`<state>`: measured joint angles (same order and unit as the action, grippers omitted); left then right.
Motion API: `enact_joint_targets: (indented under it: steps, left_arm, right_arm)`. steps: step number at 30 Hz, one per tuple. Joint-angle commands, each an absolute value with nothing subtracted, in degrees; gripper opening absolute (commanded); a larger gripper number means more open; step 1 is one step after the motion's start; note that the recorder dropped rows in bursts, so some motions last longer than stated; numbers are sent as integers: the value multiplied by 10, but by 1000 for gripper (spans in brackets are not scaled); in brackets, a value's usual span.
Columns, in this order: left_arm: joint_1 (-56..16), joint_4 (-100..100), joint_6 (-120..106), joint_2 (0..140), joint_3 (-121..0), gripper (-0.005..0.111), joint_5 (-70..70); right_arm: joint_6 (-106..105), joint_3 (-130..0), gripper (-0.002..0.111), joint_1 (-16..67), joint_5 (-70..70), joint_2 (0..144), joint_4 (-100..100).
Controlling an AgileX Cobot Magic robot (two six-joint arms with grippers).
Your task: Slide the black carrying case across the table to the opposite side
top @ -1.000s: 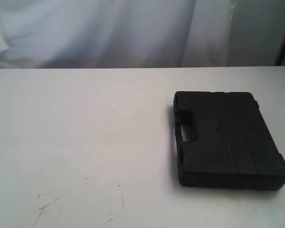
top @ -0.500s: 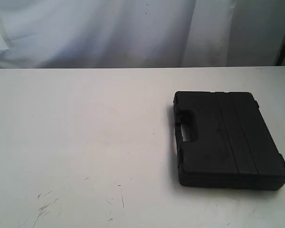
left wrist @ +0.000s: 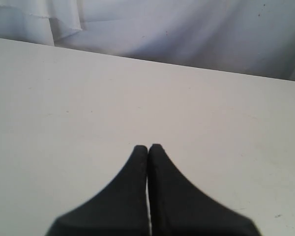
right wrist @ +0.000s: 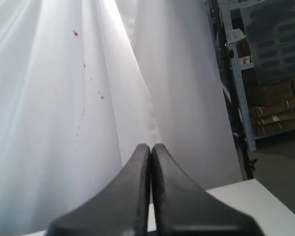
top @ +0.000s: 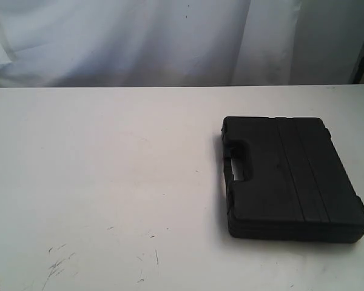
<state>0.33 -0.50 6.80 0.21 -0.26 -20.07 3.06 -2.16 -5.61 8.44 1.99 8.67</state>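
Observation:
The black carrying case [top: 289,177] lies flat on the right half of the white table [top: 97,176] in the exterior view, its handle cutout facing left. Neither arm shows in that view. In the left wrist view my left gripper [left wrist: 148,147] is shut with nothing in it, above bare tabletop [left wrist: 78,108]; the case is out of that view. In the right wrist view my right gripper [right wrist: 151,147] is shut and empty, pointing at the white curtain [right wrist: 64,98], with a corner of the table [right wrist: 246,196] below it.
A white curtain [top: 139,42] hangs behind the table's far edge. Scratch marks [top: 57,264] mark the near left of the tabletop. Metal shelving with boxes [right wrist: 265,73] stands past the table's corner in the right wrist view.

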Motion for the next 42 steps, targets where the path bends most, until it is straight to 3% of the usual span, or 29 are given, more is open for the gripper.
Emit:
enact_joint_targets:
  steps: [1,16,26,42]
  left_arm:
    - [0,-5,70,0,0,0,-199]
    - [0,-5,70,0,0,0,-199]
    - [0,-5,70,0,0,0,-199]
    - [0,-5,69,0,0,0,-199]
  right_arm:
    - [31,-104,0,-57,38,27,101]
    - [26,-396,0,-57,-239,372,140]
    - [-105,-466,0,-57,-511,613,273]
    - [-122,-466,0,-55,-470,668,286]
